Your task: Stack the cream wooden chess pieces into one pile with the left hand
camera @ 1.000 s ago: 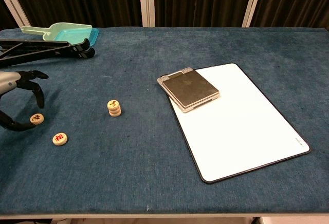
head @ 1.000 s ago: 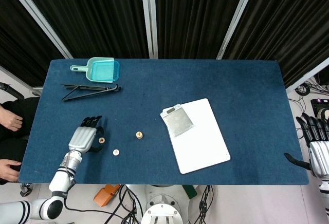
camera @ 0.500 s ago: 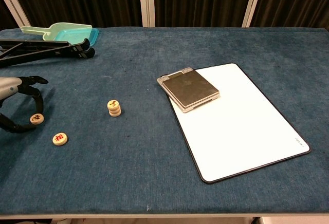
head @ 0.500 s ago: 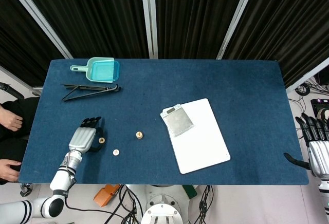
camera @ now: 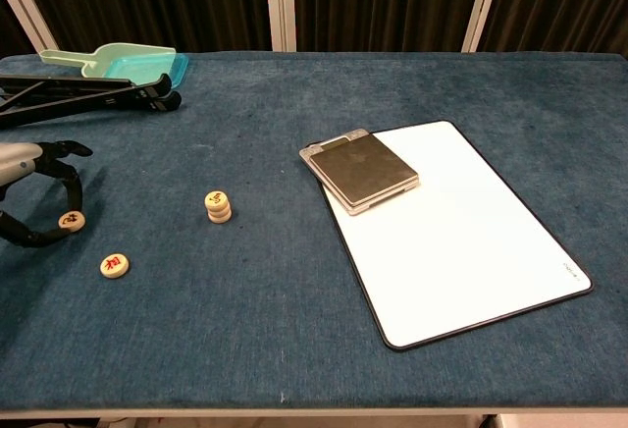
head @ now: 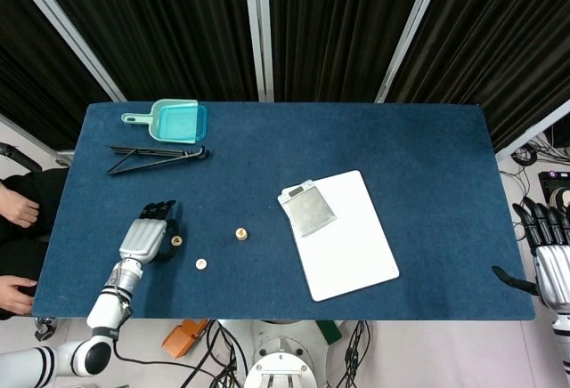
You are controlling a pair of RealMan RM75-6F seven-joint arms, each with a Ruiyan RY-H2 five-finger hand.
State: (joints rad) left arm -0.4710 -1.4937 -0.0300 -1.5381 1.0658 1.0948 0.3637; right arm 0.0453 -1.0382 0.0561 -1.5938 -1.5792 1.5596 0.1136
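Pile [camera: 218, 205]: cream discs already stacked, upright on the blue table [camera: 294, 281], left of the white board [camera: 461, 241]. The count looks like two or three but is not sure from either view.

Loose piece, black mark [camera: 71, 219]: between the thumb and curled fingers of the left hand [head: 147, 238], which appears to pinch it just above or at the cloth (lift-off cannot be told for certain).

Loose piece, red mark [camera: 115, 265]: flat on the table, near the left hand, apart from the pile, untouched.

Right hand [head: 545, 254]: off the table's right edge, fingers spread, holding nothing.

Progress, as judged: pile begun; one piece in the grasp and not yet carried over; one more waiting. Roughly midway.
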